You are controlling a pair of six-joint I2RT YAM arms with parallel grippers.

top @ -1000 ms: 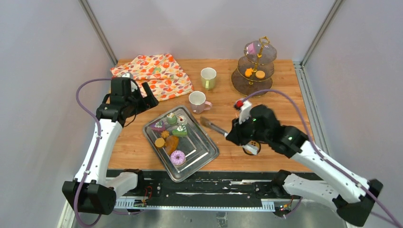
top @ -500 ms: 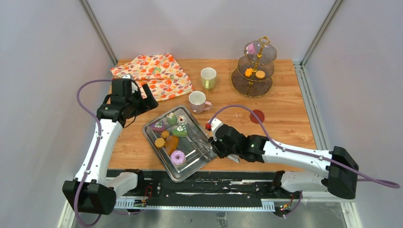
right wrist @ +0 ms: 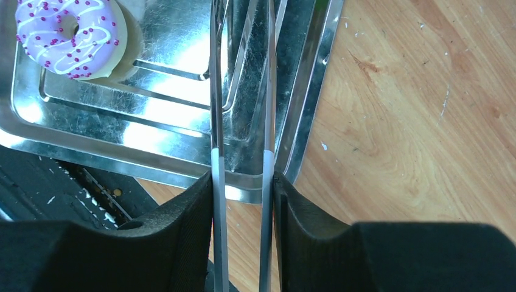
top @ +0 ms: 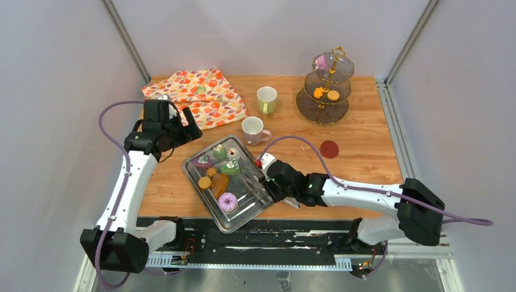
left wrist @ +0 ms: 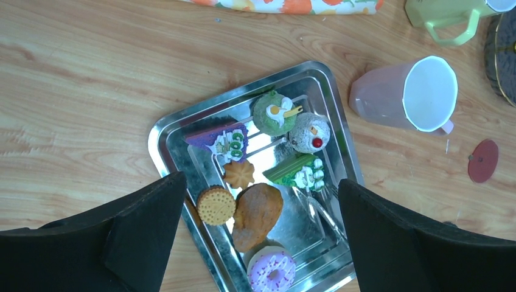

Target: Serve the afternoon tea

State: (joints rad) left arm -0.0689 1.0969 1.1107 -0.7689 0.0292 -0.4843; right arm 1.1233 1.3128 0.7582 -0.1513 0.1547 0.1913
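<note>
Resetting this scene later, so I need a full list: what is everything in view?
table: 1, wood, under everything
cloth: 1, orange floral, far left
pale-green mug: 1, far centre
pink mug: 1, just beyond tray
tiered stand: 1, gold-trimmed, far right
pink pastry: 1, stand's top tier
orange pastries: 2, stand's middle tier
disc: 1, red, right of centre
tray: 1, metal, near centre
cakes: 4, purple slice, green round cake, grey ball cake, green slice, tray's far half
cookies: 2, orange, star cookie and sandwich cookie, tray middle
brown pastry: 1, beside cookies
donut: 1, pink-iced, tray's near end
tongs: 1, metal, over tray
left gripper: open, empty, near cloth
right gripper: closing on tongs, tray's near-right edge
</note>
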